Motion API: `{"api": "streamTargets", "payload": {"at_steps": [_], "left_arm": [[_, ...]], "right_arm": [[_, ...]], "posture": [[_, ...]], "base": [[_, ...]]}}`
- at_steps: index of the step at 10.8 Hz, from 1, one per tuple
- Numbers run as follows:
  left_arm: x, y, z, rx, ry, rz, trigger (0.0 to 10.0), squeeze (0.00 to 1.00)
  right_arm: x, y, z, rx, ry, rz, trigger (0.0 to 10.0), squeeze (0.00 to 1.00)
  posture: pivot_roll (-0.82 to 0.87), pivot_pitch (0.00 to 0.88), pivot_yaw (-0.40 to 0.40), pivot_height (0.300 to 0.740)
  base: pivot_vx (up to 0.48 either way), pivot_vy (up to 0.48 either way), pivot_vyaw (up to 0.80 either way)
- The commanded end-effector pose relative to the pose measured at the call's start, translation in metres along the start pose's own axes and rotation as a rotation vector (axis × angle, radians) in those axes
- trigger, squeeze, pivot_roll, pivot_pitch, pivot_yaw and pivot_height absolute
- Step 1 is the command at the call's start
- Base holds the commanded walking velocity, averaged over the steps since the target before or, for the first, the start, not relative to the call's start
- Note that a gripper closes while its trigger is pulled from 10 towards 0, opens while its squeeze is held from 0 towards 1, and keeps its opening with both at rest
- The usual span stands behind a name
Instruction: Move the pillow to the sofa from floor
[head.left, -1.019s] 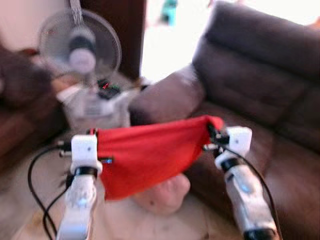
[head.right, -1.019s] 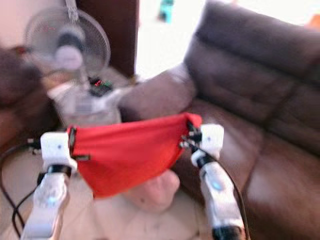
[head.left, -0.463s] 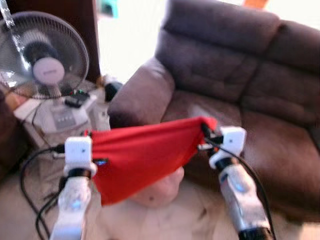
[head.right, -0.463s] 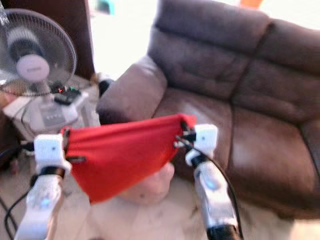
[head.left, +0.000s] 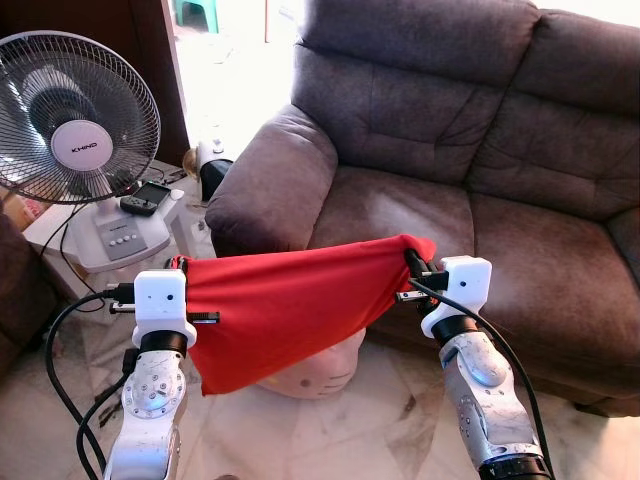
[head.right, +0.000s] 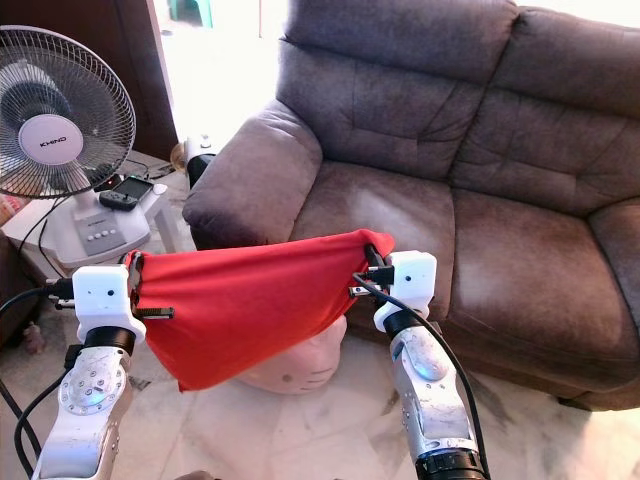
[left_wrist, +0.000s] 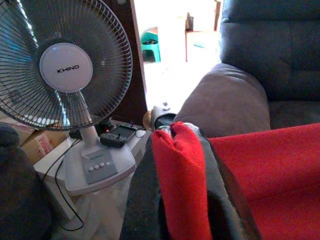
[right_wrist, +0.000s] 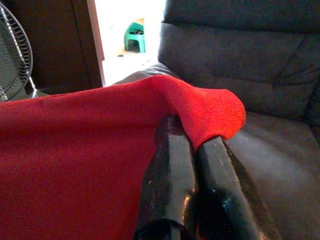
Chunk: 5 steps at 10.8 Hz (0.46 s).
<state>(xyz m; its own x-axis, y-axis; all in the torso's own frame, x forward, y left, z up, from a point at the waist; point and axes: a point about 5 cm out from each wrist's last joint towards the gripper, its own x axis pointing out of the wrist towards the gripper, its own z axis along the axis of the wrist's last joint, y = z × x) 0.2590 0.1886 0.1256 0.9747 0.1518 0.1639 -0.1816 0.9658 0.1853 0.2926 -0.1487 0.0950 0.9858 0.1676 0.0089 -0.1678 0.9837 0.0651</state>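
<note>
A red pillow (head.left: 290, 305), limp like a cloth cover, hangs stretched between my two grippers above the floor, just in front of the brown sofa (head.left: 500, 150). My left gripper (head.left: 183, 266) is shut on its left corner, and red fabric bulges between the black fingers (left_wrist: 142, 200) in the left wrist view. My right gripper (head.left: 411, 262) is shut on the right corner, which folds over the fingertips (right_wrist: 172, 132) in the right wrist view. The pillow's right end is still short of the front edge of the sofa seat (head.left: 400, 205).
A pale pink round cushion (head.left: 320, 372) lies on the marble floor under the red pillow. A standing fan (head.left: 80, 120) on a white base is at the left, with a dark armchair (head.left: 15, 290) at the left edge. Black cables (head.left: 60, 340) loop from my left arm.
The camera has swung right and steadied, so the sofa now sits in front of me and the blur is gone. Both grippers still hold the pillow the same way.
</note>
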Motion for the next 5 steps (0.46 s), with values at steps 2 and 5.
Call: {"api": "streamTargets", "payload": {"at_steps": [2,5], "left_arm": [[0.004,0.004,0.007,0.007,-0.034,0.02,10.0,0.0],[0.014,0.007,0.033,0.009,-0.125,0.025,10.0,0.0]], "right_arm": [[0.002,-0.019,0.019,0.005,-0.091,-0.081,10.0,0.0],[0.003,-0.017,0.028,0.001,-0.137,-0.067,10.0,0.0]], "posture": [[0.09,0.059,-0.107,0.74],[0.1,0.06,-0.108,0.74]], "base": [[0.0,-0.36,-0.66],[0.0,-0.274,0.0]]}}
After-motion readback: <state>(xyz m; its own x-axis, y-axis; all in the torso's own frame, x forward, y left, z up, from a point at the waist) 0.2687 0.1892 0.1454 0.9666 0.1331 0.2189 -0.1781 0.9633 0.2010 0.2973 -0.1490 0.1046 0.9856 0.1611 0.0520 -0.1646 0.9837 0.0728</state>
